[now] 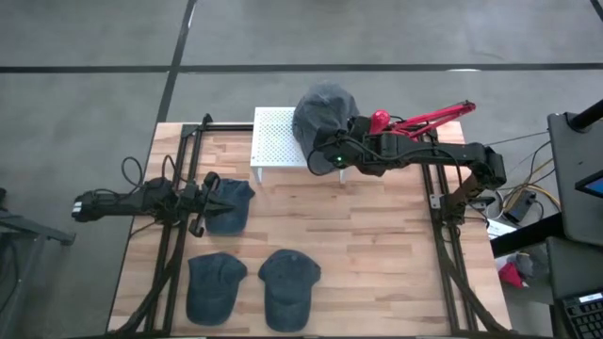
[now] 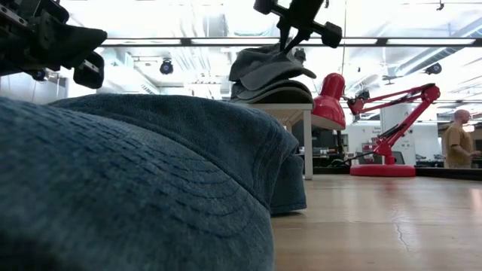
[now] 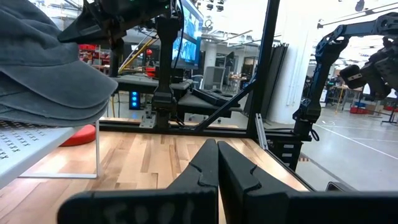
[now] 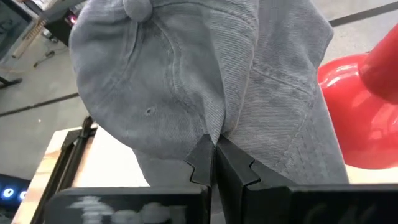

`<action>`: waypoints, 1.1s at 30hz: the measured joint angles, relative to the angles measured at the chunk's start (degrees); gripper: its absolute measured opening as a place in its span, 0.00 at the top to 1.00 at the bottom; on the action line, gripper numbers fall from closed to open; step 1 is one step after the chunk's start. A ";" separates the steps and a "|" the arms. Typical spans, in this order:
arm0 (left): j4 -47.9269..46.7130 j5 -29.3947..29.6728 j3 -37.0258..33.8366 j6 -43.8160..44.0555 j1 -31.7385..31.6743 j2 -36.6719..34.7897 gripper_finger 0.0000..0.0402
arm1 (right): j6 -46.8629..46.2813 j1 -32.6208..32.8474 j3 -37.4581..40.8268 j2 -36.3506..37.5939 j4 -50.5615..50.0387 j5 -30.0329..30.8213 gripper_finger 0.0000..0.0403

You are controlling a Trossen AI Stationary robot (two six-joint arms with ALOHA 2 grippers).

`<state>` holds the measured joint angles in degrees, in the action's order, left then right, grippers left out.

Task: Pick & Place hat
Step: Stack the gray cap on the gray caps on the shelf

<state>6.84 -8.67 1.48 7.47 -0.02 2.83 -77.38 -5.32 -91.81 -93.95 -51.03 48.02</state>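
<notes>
Wooden table (image 1: pixel 377 245) on a grey floor, black rails along both sides, bright workshop beyond with a person standing far off in the low view. White perforated stand (image 1: pixel 273 141) at the table's far edge, a red desk lamp (image 1: pixel 424 118) just beside it.

Right arm reached across from the right side, stretched low and nearly level toward the stand, elbow bent near the right rail. Right gripper (image 4: pixel 214 149) pinched shut on a fold of the grey hat (image 4: pixel 199 81), fingers pressed together with cloth caught between them. Hat (image 1: pixel 325 113) draped over the stand's right end, on top of other caps stacked there, as seen in the low view (image 2: pixel 271 68). Gripper came down onto it from above in that view (image 2: pixel 297 26).

Left arm lay flat along the left side, pointed toward the table's middle. Left gripper (image 1: pixel 200 200) shut on nothing, fingers (image 3: pixel 205 168) closed tight against each other above a blue cap (image 1: pixel 229 202). Hard to say whether it touched that cap.

Two more blue caps near the front edge, one to the left (image 1: pixel 214 282) and one beside it (image 1: pixel 287 282), both flat on the wood, apart from each other. One of them filled the low view's foreground (image 2: pixel 135 181).
</notes>
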 joint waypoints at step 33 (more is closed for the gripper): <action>0.01 0.00 0.00 -0.01 -0.01 0.00 1.00 | 11.23 -0.23 -3.40 4.35 3.35 0.04 0.75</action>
<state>6.85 -8.67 1.48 7.46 -0.03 2.83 -66.14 -5.55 -95.21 -89.60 -47.68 48.06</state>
